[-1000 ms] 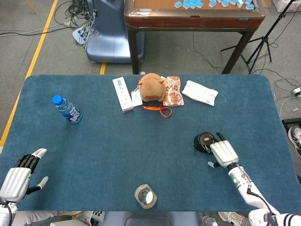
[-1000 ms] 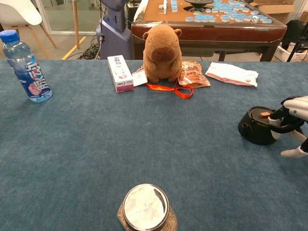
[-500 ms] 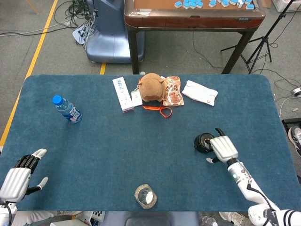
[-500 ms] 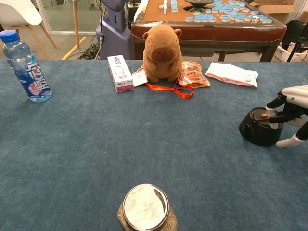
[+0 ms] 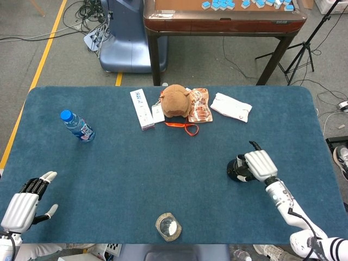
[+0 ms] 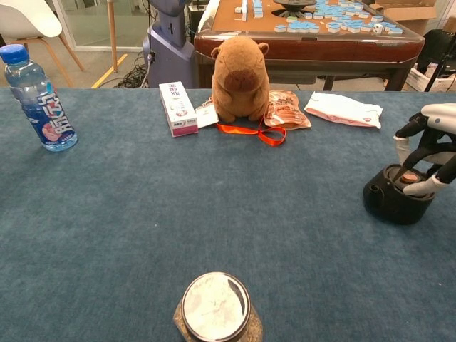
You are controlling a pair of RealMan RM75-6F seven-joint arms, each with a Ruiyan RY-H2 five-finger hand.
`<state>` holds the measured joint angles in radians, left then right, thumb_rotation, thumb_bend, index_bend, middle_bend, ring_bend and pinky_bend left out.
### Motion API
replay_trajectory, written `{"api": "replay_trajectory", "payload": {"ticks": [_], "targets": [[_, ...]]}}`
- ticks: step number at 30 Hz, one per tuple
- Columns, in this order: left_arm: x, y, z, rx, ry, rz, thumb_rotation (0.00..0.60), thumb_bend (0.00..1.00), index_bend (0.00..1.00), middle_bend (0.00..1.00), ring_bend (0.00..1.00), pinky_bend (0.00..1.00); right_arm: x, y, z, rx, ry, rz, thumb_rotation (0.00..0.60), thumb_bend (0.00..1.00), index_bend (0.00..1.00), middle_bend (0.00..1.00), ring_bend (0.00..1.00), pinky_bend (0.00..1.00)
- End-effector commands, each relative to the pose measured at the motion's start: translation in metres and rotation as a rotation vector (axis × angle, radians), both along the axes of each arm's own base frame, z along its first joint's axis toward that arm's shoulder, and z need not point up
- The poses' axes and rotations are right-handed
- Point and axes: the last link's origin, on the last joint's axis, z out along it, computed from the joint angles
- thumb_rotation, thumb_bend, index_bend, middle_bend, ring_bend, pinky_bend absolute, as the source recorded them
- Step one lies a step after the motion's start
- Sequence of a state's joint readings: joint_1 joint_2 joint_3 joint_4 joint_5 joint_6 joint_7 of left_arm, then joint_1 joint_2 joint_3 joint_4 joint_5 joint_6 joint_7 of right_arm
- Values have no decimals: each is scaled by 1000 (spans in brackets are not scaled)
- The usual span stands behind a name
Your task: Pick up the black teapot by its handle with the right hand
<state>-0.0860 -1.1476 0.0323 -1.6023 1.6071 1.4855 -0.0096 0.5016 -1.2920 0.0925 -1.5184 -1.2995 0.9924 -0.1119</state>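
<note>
So the right hand is parked right over the black teapot, fingers curled down around the top of it. From the chest view the fingertips hang at the lid area and one lower finger looks like it's touching the rim, but I honestly can't tell if anything is hooked through the handle, or even which side the handle is on. In the head view the hand covers the pot's 3 o'clock side, and only the dark body pokes out at 9 o'clock.

The teapot itself sits on the blue table, over toward the table's 4 o'clock corner, base looking flat on the cloth. So I'd call this the grasping step: hand's on it, no lift yet. The next move needs the fingers to close properly around the handle, not just the lid, then a straight pull up while keeping the pot level.

The left hand is way off at 8 o'clock, fingers spread, holding nothing.

Other stuff: a water bottle at 10 o'clock, a capybara plush at 12 with a white box beside it, a snack packet on its other side, and a jar at 6 o'clock near the front edge.
</note>
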Motion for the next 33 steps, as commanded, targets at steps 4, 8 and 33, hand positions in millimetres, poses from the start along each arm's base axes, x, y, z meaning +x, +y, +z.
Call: {"api": "replay_trajectory", "payload": {"ticks": [4, 8, 33], "targets": [[1, 1, 0, -5, 6, 2, 600, 262, 108, 120, 166, 133, 4, -4, 9, -3, -30, 16, 292, 0, 598, 963, 734, 58], [3, 1, -1, -7, 7, 1, 600, 261, 108, 122, 167, 133, 6, -4, 13, -5, -45, 30, 168, 0, 607, 963, 734, 58], [6, 1, 1, -4, 21, -6, 600, 261, 116, 143, 171, 133, 23, -5, 27, -70, -20, 101, 149, 453, 639, 993, 755, 432]]}}
